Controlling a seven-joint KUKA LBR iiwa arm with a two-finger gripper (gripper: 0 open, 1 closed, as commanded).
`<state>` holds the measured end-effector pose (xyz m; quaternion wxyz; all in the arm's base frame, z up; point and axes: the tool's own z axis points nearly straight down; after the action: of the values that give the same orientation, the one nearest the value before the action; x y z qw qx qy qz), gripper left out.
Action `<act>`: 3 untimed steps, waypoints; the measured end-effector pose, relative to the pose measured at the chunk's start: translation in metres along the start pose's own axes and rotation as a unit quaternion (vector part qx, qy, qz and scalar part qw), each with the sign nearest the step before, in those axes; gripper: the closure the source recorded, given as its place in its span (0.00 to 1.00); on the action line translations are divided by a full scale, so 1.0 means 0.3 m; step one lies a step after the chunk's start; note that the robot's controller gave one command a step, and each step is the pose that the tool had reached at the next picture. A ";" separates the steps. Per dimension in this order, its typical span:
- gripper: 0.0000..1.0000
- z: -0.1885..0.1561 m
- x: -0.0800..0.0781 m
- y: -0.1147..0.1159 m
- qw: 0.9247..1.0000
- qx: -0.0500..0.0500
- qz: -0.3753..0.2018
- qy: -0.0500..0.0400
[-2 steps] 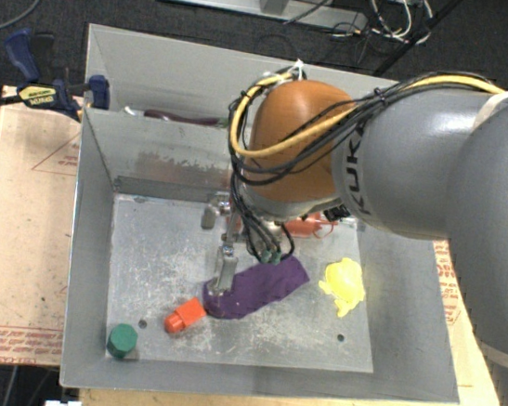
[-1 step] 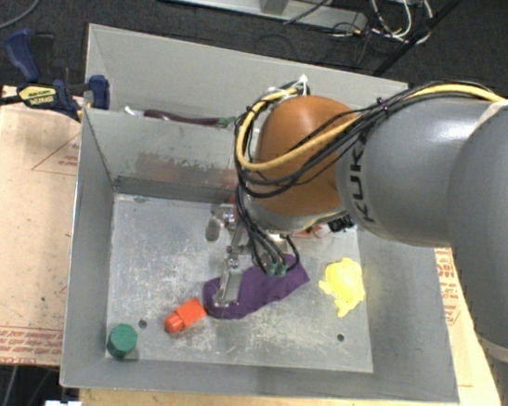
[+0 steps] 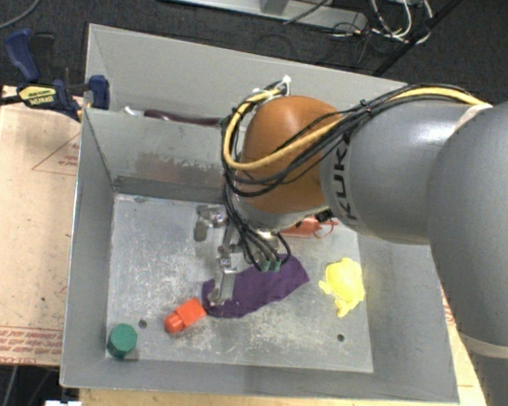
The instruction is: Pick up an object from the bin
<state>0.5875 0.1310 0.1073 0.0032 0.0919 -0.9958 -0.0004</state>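
Your gripper (image 3: 218, 272) hangs low over the middle of the bin (image 3: 92, 222), its tip at the left end of the purple cloth (image 3: 266, 286). From this angle you cannot tell whether it is spread or pressed together, nor whether it has any of the cloth.

The cloth lies flat on the floor, running from under the gripper up and to the right. Judge it light, limp and thin. It will likely drape and fold once lifted, and a shallow pinch may slide off the flat sheet. A good hold would be the bunched, darker left end, where there is some height to close on. The smooth middle looks harder to grip.

The arm comes in from the right, with its orange cover (image 3: 285, 150) and cables above the cloth and the wrist pointing nearly straight down.

Just beside the cloth's left end, below it, sits an orange block (image 3: 187, 316), near enough to be nudged. A yellow lump (image 3: 344, 286) lies to the right, apart from the cloth. A green cylinder (image 3: 122, 340) stands well apart in the near left corner.
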 end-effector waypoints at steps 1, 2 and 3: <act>1.00 0.127 0.239 -0.142 0.992 -0.001 -0.124 -0.003; 1.00 0.127 0.239 -0.142 0.992 -0.001 -0.124 -0.003; 1.00 0.021 0.246 -0.142 0.993 -0.002 -0.118 0.001</act>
<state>0.5227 0.0756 0.1015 0.0043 0.2092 -0.9779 -0.0025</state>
